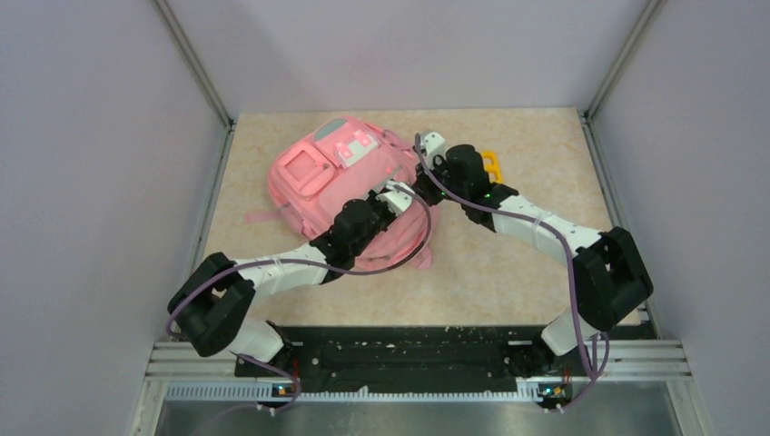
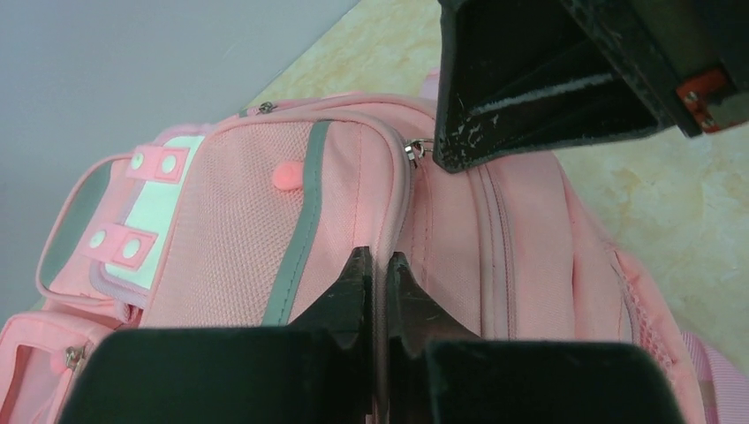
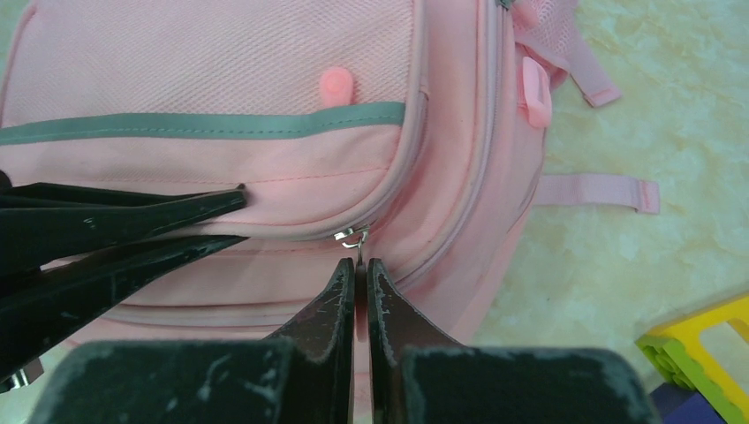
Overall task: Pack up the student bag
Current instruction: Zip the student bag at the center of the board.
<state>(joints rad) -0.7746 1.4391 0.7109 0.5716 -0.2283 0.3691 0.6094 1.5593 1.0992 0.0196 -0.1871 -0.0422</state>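
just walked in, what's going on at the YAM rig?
Both arms are on the pink student bag, which lies on the table. The right fingers are closed on a metal zipper pull. The left fingers are pinched shut on a pocket seam close by, probably bracing the fabric. The zipper looks closed at that spot. A yellow block toy sits on the table beside the bag, not packed.

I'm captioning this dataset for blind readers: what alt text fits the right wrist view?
The right tool is shut on the metal zipper pull of a pink backpack lying on a beige table. The left tool pinches its fabric at left; a yellow block sits at lower right.
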